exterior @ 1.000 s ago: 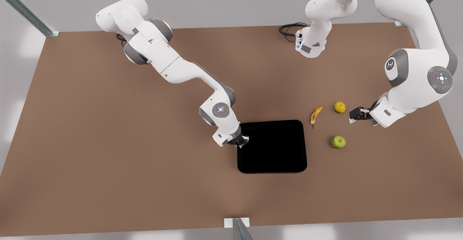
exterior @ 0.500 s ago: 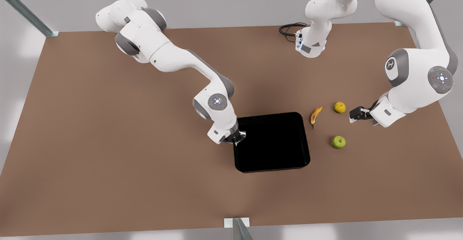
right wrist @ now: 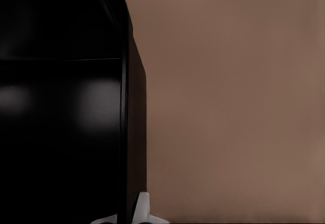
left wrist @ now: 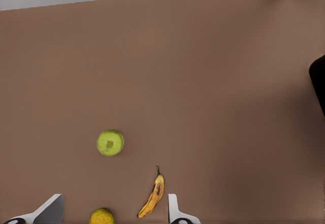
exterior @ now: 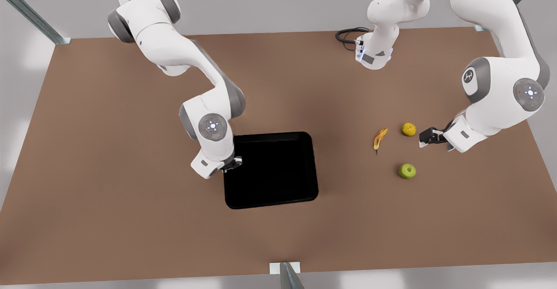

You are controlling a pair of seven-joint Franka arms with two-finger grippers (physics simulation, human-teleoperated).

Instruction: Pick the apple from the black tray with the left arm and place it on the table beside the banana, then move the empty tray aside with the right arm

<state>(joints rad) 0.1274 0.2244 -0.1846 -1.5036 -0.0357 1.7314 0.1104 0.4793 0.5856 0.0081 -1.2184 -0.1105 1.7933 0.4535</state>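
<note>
black tray (exterior: 272,170) hangs empty above the brown table (exterior: 109,171), right pincer (exterior: 231,163) clamped on its rim at the front view's left edge, well placed to carry it aside. apple (exterior: 407,171) rests on the table near the banana (exterior: 380,139), speckled yellow-orange fruit (exterior: 408,129) close by, so the placing looks done. left pincer (exterior: 427,137) hovers beside that fruit, spread wide, holding nothing, waiting.

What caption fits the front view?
Right pincer grips the empty tray; apple rests near the banana.
</note>
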